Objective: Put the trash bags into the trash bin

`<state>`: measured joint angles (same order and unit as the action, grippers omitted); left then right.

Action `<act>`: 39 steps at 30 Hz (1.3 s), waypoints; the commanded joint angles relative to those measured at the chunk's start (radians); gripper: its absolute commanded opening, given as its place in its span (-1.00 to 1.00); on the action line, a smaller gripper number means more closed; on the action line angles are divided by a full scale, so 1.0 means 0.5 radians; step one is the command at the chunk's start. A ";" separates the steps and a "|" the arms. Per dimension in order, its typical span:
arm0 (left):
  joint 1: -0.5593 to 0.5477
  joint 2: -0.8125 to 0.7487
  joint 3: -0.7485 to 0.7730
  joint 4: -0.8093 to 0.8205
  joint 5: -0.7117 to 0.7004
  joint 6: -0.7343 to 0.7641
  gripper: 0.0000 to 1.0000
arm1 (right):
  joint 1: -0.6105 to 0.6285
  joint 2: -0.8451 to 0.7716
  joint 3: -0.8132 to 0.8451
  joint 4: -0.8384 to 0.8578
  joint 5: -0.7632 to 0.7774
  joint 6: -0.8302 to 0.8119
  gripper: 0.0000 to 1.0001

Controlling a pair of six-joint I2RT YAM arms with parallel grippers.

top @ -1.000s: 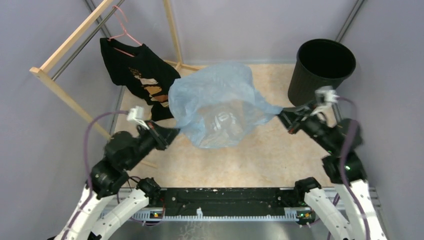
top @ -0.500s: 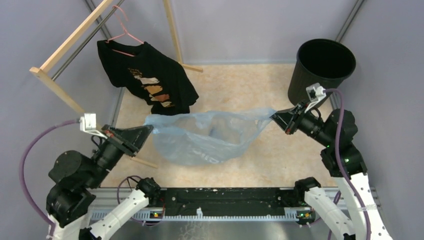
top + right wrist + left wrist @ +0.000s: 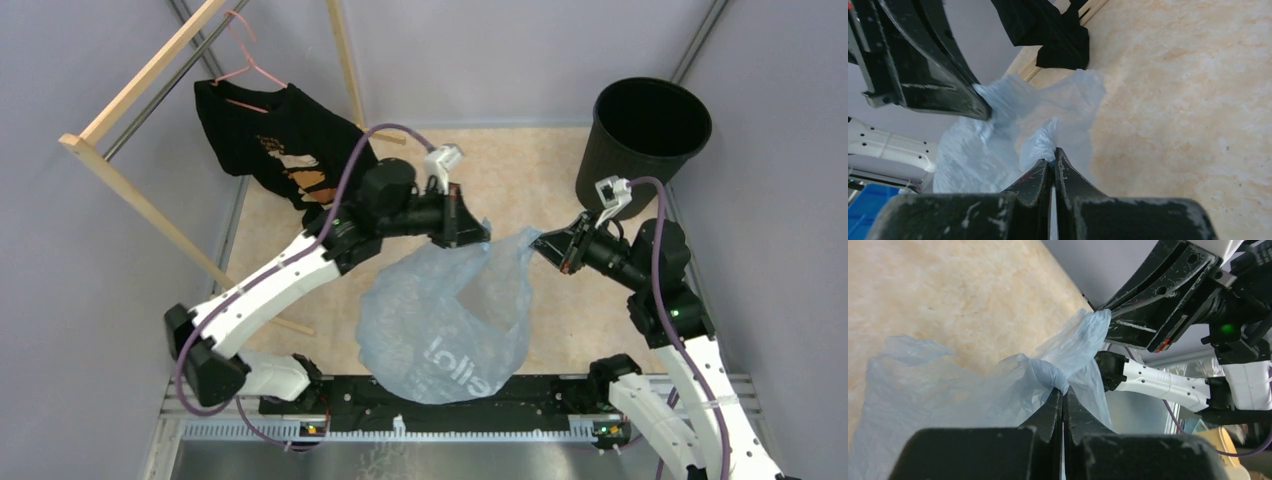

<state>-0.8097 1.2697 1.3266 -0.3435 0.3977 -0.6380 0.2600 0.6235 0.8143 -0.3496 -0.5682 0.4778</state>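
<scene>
The pale-blue translucent trash bag [image 3: 440,320] hangs in the air between my two grippers and drapes down toward the near rail. My left gripper [image 3: 480,236] is shut on the bag's upper left edge; the film [image 3: 1048,375] bunches at its tips [image 3: 1063,395]. My right gripper [image 3: 545,250] is shut on the bag's right corner [image 3: 1040,142], with its tips [image 3: 1054,156] pinching the film. The two grippers are close together over the middle of the table. The black ribbed trash bin [image 3: 645,140] stands upright at the far right corner, behind my right gripper.
A black T-shirt [image 3: 290,160] hangs on a pink hanger from a wooden rack [image 3: 140,80] at the far left. The beige marbled tabletop [image 3: 500,170] lies below. Grey walls close the sides. The black rail [image 3: 560,395] runs along the near edge.
My left arm swung from the near left up and right to the table's middle, next to the right gripper. The bag went from stretched sideways to hanging down. The right gripper shifted slightly left.
</scene>
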 commanded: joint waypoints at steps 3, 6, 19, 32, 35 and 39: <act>-0.080 0.327 0.302 0.251 0.175 0.237 -1.00 | 0.005 -0.045 -0.059 0.205 0.029 0.087 -1.00; -0.080 0.423 0.346 0.237 0.106 0.377 -1.00 | 0.004 0.004 -0.081 0.215 0.055 0.048 -0.97; 0.024 0.328 -0.080 0.566 0.275 0.582 -1.00 | 0.005 0.095 -0.224 0.576 -0.084 0.185 -0.77; 0.172 0.247 -0.194 0.669 0.203 0.529 -1.00 | 0.231 0.546 -0.222 0.958 -0.148 0.256 -0.60; 0.195 0.229 -0.201 0.669 0.236 0.538 -1.00 | 0.328 0.604 -0.178 0.915 -0.015 0.196 -0.41; 0.196 0.231 -0.224 0.673 0.329 0.527 -1.00 | 0.343 0.603 -0.188 0.981 0.020 0.222 0.04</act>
<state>-0.7074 1.4197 1.2320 -0.0727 0.5091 -0.3710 0.4194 0.9340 0.6689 0.0517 -0.6022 0.6003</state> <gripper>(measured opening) 0.006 0.452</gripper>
